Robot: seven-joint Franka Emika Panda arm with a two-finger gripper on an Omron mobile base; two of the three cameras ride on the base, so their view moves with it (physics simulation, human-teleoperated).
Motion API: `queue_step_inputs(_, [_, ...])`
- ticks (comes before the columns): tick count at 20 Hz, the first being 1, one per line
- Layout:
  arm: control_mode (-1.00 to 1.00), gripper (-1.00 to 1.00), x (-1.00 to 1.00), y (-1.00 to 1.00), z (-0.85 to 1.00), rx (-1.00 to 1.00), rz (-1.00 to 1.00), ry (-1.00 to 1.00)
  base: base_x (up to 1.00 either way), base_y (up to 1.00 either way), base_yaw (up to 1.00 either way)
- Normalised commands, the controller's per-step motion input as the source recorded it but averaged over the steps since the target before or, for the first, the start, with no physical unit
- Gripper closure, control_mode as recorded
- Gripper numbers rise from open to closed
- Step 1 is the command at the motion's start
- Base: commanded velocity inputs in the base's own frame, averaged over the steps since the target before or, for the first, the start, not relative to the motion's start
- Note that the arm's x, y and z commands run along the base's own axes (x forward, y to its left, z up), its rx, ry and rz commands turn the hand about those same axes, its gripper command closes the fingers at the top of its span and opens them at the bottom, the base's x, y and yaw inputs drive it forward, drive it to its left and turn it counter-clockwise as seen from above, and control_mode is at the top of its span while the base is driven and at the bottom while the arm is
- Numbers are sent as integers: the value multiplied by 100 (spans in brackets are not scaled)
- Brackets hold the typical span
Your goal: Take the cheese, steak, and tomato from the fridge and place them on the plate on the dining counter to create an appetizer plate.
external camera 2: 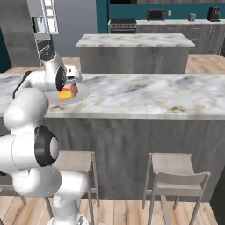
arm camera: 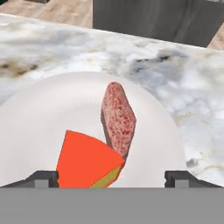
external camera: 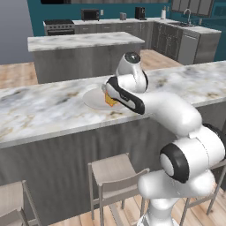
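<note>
Right now the white arm reaches forward over the dining counter, a long surface with a grey-veined marble top and a dark wood-grain base, pale stools tucked under its near edge. Its end effector hangs just above the plate, and from the hand view the two dark fingertips stand far apart at either side, released and gripping nothing. On the round white plate lies the cheese, an orange wedge with a yellower face turned to one side, sitting between the spread tips without either one touching it. Just beside it, and meeting it at one corner, the steak rests as a mottled reddish-brown slab that seems propped up on its edge, leaning slightly rather than lying flat. From the left base view the plate shows as a pale disc partly hidden by the wrist, with a bit of the cheese peeping out under the hand. From the right base view the cheese sits on the plate near the counter's left end, close under the arm's head. Behind the surface stands a shorter marble-topped island, and beyond it dark cabinets along a teal wall, with a stove and a microwave.
</note>
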Motion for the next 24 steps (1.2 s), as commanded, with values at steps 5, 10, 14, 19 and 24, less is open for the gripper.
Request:
queue_step_inputs(5, [-100, -100, -78, -67, 41, 0, -2, -20, 0, 0, 0])
queue_step_inputs(10, [-100, -100, -100, -78, 73, 1, -2, -22, 0, 0, 0])
queue_step_inputs(14, [-100, -100, -100, -38, 67, 0, -2, -19, 0, 0, 0])
queue_step_inputs(19, [-100, -100, -100, -1, 58, 0, -1, -12, 0, 0, 0])
queue_step_inputs(24, [-100, -100, -100, 0, 41, 0, 0, -4, 0, 0, 0])
